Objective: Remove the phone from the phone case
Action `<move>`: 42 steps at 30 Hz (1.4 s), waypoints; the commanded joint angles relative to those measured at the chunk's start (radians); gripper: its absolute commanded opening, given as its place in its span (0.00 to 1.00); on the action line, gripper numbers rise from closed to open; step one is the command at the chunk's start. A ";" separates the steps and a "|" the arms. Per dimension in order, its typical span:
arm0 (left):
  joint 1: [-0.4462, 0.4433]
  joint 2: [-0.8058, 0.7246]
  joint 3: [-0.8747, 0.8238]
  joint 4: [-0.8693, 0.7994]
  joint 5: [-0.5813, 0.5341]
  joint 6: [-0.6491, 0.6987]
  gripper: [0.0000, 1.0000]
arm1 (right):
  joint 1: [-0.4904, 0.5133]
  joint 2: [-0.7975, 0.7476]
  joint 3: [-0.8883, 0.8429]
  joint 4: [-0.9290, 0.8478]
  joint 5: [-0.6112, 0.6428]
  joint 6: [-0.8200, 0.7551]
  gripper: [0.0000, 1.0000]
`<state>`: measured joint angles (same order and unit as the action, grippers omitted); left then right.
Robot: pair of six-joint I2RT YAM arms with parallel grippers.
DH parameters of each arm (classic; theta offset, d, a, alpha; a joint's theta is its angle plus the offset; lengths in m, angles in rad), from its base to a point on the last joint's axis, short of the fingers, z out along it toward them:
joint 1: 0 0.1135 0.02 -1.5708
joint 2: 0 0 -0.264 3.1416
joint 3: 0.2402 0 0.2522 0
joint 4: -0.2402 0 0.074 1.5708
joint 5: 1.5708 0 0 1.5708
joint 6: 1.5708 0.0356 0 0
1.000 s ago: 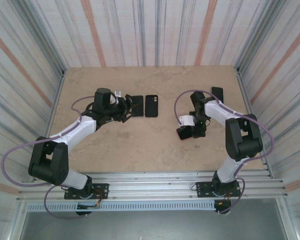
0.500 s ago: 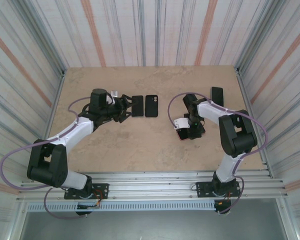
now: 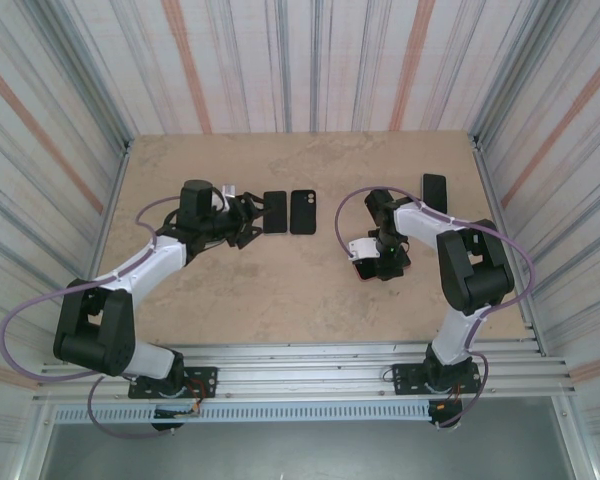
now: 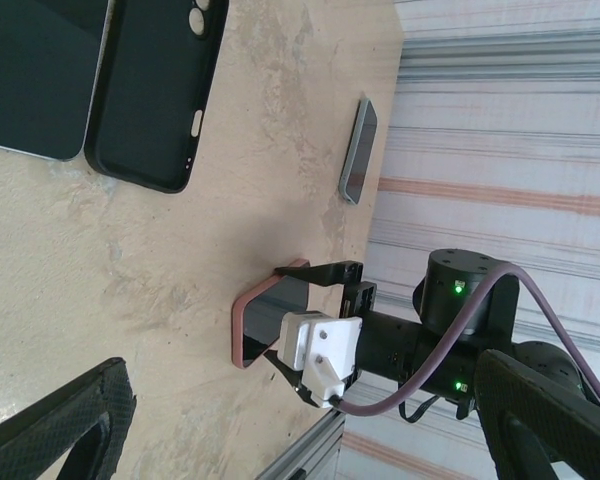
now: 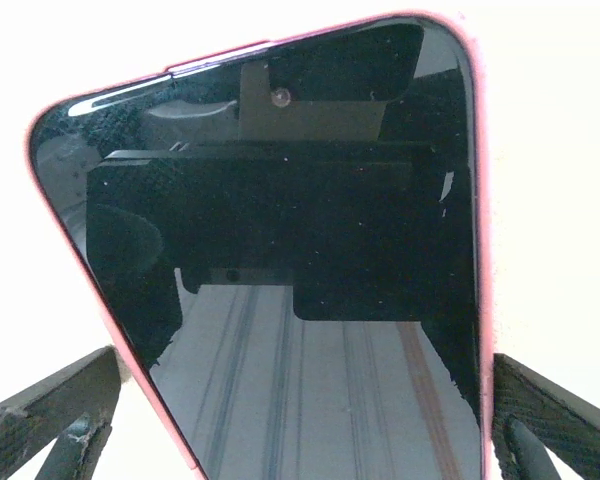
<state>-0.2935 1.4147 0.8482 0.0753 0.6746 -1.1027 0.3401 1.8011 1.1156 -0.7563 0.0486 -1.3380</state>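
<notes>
Just nudged right claw (image 5: 302,358) in over the phone (image 5: 280,250), snug in its pink case (image 5: 477,200) between the fingers (image 5: 50,410). Can't tell if clamped yet. Left claw (image 4: 300,400) released, empty. Actual pull-out not started.

Pure gloss on my right wrist feed: the phone (image 5: 280,250) glass is mirror-smooth, throwing back reflections. Its pink case (image 5: 477,200) rim looks like smooth plastic with a slight sheen. My fingers (image 5: 50,400) show a matt black woven texture. The table (image 4: 270,120) reads matt, mottled beige, stone-like and rough. The black case (image 4: 145,90) is matt plastic. The walls (image 3: 310,60) look like striped fabric or wallpaper, matt.
</notes>
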 commanded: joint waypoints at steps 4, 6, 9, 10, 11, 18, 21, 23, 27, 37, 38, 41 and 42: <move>0.008 -0.048 -0.018 0.009 0.022 0.024 0.92 | 0.008 0.065 -0.026 -0.011 0.034 0.036 0.90; 0.007 -0.055 -0.024 0.008 0.019 0.025 0.92 | 0.013 0.071 -0.029 -0.004 0.041 0.051 0.88; 0.007 -0.061 -0.034 0.007 0.015 0.024 0.92 | 0.019 0.072 -0.032 0.013 0.032 0.066 0.84; 0.008 -0.062 -0.037 0.007 0.016 0.024 0.91 | 0.021 0.069 -0.031 0.014 0.026 0.071 0.83; 0.008 -0.065 -0.039 0.007 0.016 0.022 0.91 | 0.023 0.067 -0.031 0.016 0.024 0.081 0.83; 0.007 -0.066 -0.033 0.007 0.015 0.022 0.91 | 0.032 0.020 0.003 -0.036 -0.023 0.187 0.73; 0.008 -0.064 -0.033 0.009 0.017 0.023 0.91 | 0.033 -0.006 0.007 -0.060 -0.047 0.237 0.68; 0.008 -0.065 -0.033 0.009 0.017 0.023 0.91 | 0.032 -0.024 0.010 -0.076 -0.071 0.277 0.67; 0.007 -0.067 -0.036 0.006 0.015 0.024 0.91 | 0.025 -0.060 0.007 -0.073 -0.117 0.355 0.65; -0.033 -0.068 -0.030 -0.009 -0.030 0.045 0.89 | -0.019 -0.157 0.022 0.019 -0.347 0.666 0.61; -0.045 -0.065 -0.024 -0.013 -0.043 0.055 0.89 | -0.019 -0.160 0.031 0.021 -0.365 0.702 0.61; -0.092 -0.046 0.010 -0.028 -0.081 0.093 0.88 | -0.018 -0.176 0.053 0.042 -0.414 0.809 0.60; -0.109 -0.037 0.021 -0.029 -0.096 0.104 0.88 | -0.017 -0.179 0.060 0.047 -0.423 0.837 0.60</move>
<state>-0.3687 1.3834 0.8253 0.0666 0.6262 -1.0630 0.3222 1.6638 1.1305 -0.7376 -0.2779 -0.6590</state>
